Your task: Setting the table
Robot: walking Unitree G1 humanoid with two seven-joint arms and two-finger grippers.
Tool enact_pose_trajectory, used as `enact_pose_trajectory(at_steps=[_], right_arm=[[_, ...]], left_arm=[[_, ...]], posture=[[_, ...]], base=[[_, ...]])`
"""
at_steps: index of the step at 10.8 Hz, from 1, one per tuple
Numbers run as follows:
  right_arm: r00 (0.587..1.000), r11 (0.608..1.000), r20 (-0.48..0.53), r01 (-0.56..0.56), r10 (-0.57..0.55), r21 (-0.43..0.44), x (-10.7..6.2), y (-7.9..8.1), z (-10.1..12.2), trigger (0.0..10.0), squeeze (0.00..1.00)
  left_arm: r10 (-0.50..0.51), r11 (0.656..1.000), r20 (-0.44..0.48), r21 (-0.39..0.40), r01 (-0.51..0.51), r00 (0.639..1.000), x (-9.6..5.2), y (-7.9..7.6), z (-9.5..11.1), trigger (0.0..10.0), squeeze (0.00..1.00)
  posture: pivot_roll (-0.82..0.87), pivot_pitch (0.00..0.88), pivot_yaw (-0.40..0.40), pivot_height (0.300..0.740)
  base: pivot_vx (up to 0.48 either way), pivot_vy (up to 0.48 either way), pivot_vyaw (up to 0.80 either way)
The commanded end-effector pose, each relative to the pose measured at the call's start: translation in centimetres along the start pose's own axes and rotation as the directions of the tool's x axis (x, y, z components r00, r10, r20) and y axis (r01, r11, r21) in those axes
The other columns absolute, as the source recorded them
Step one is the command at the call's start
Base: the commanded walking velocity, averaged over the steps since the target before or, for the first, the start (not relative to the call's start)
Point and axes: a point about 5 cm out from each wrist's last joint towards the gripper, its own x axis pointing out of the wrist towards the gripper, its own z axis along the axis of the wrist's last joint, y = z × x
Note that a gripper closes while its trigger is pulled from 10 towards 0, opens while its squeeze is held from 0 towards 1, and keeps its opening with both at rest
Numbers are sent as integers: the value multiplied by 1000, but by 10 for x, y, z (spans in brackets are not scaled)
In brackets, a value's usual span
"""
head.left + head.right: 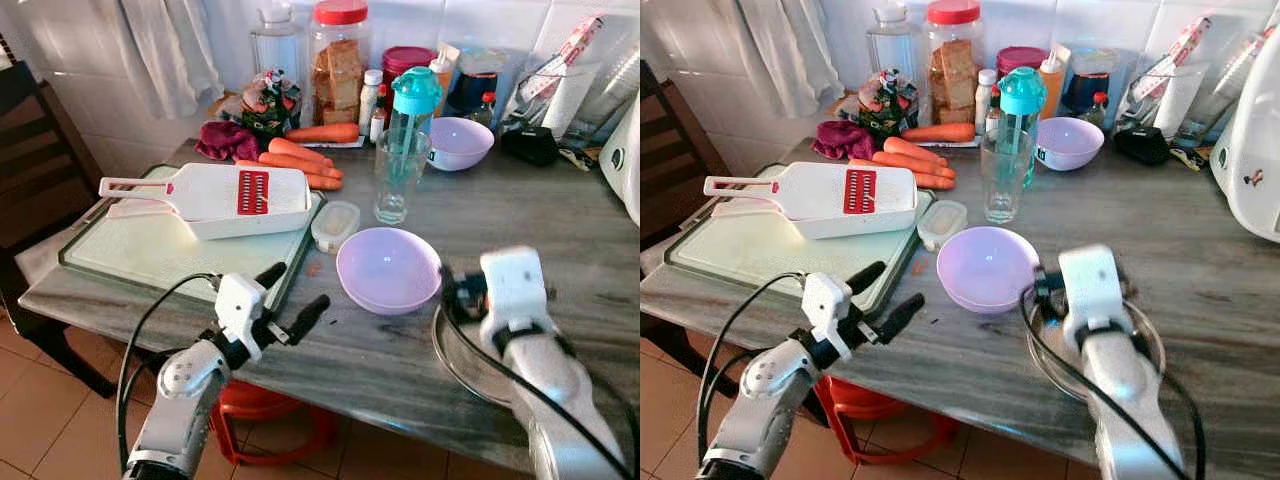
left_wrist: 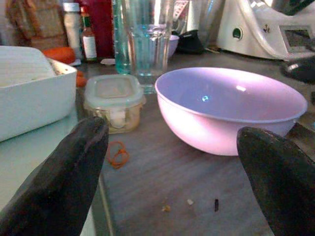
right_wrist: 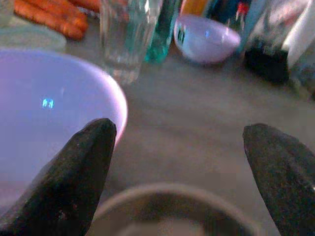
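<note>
A lilac bowl point(image 1: 388, 268) stands upright near the front edge of the grey table point(image 1: 560, 220). My left gripper point(image 1: 297, 290) hovers open over that edge, just left of the bowl, pointing at it, with nothing between its fingers point(image 2: 64, 172). My right gripper point(image 3: 179, 162) is open too, on the bowl's right side, low over a shallow round dish point(image 1: 452, 368) that lies under the right wrist. A second lilac bowl point(image 1: 458, 142) sits further back. A clear glass tumbler point(image 1: 400, 175) stands behind the near bowl.
A white slicer point(image 1: 215, 197) lies on a cutting board point(image 1: 140, 255) at the left. A small lidded container point(image 1: 334, 226), carrots point(image 1: 300, 160), a teal bottle point(image 1: 414, 95) and jars crowd the back. A white appliance point(image 1: 1250, 130) stands at the right, a chair point(image 1: 30, 170) at the left, a red stool point(image 1: 265, 405) below.
</note>
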Motion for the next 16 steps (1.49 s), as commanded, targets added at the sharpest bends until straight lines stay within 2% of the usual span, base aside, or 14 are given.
enact_pose_trajectory(at_steps=[1,2,4,8,9,12,15,16], right_arm=[[1000,1000,-1,15,-15,17,-3,-3,3,10000,1000],[999,1000,-41,4,-2,27,-5,-1,-3,10000,1000],[991,994,-135,12,3,112,-8,2,-16,10000,1000],[981,989,-195,8,21,145,-4,2,-21,10000,1000],[983,988,-185,3,25,152,-3,2,-19,10000,1000],[997,987,-46,-54,62,154,1,8,5,10000,1000],[998,989,10,-70,70,131,1,8,15,10000,984],[997,992,-3,-72,73,107,0,7,15,10000,988]], left_arm=[[12,1000,-9,13,-12,1000,-3,2,-1,10000,0],[15,1000,-9,12,-15,1000,-3,2,-2,10000,0],[14,1000,-5,8,-14,1000,-1,0,-1,10000,0],[-3,1000,-3,12,3,1000,-2,0,1,10000,0],[1,1000,-4,14,-1,1000,-2,2,1,10000,0],[-2,1000,-2,10,2,1000,0,-1,0,10000,0],[-1,1000,-4,13,1,1000,1,1,0,10000,0],[-3,1000,-5,12,3,1000,1,1,-1,10000,0]], posture=[[-51,40,43,740],[-50,41,43,740],[-52,41,41,740],[-48,41,40,740],[-46,41,37,740],[-48,35,37,740],[-46,29,37,740],[-46,29,37,740]], base=[[0,0,0],[0,0,0],[0,0,0],[0,0,0],[0,0,0],[0,0,0],[0,0,0],[0,0,0]])
